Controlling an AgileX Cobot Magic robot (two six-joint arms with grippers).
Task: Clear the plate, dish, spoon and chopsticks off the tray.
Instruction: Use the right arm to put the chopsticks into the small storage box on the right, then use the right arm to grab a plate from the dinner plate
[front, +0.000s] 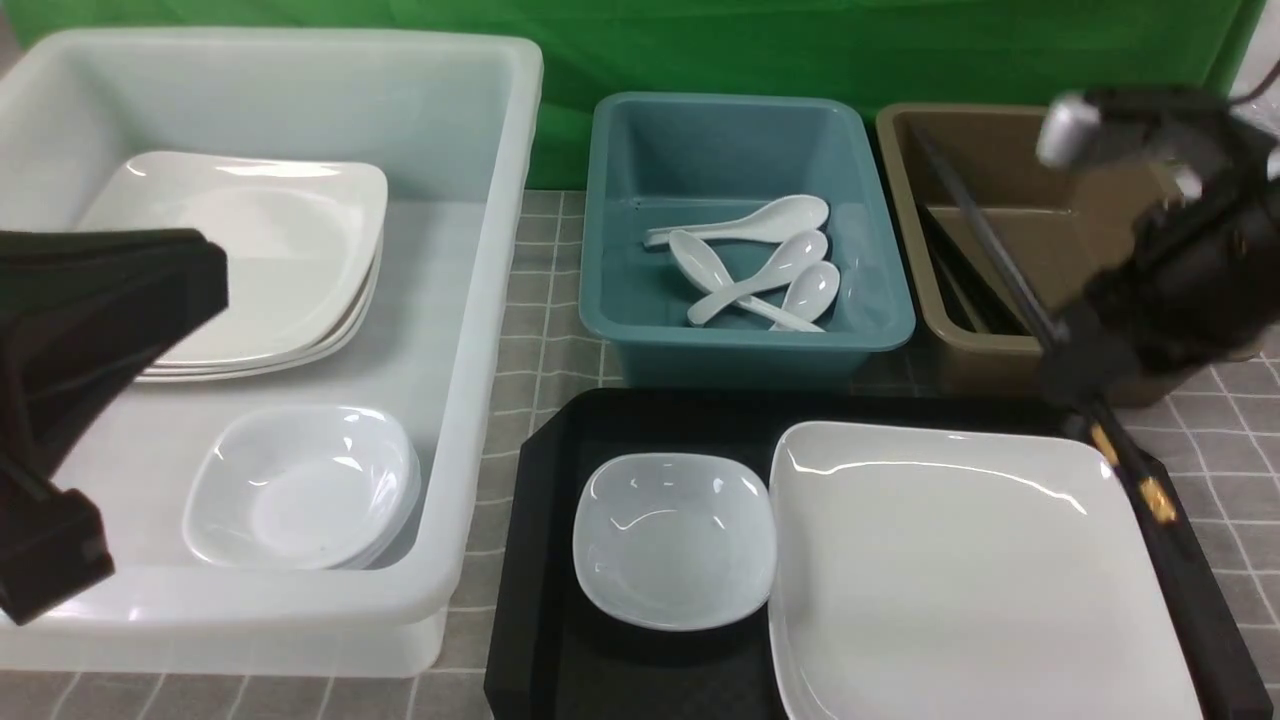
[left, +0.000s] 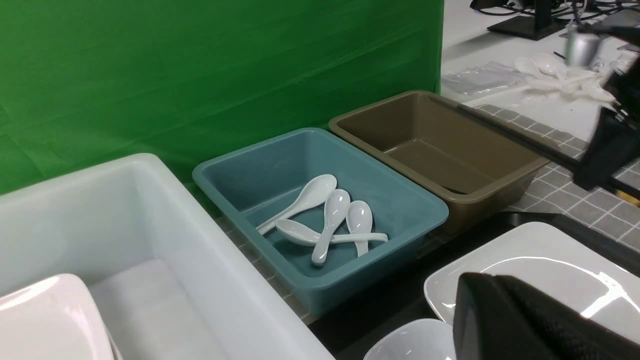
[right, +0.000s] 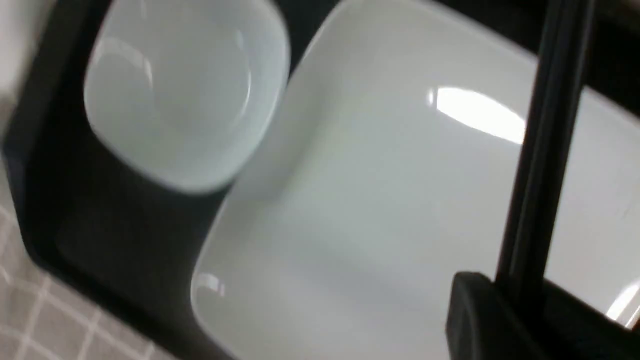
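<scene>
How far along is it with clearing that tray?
No spoon is left on the tray; four spoons lie in the teal bin. The right gripper holds the chopsticks, tilted, reaching over the brown bin. The plate and dish sit on the tray, untouched.

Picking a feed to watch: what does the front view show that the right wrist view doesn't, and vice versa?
Front only: white tub, teal bin of spoons, brown bin. Right wrist only: nothing new, just a blurred close-up of the dish and plate, with the clamped chopsticks at the right. Both: dish, plate, tray, chopsticks.
</scene>
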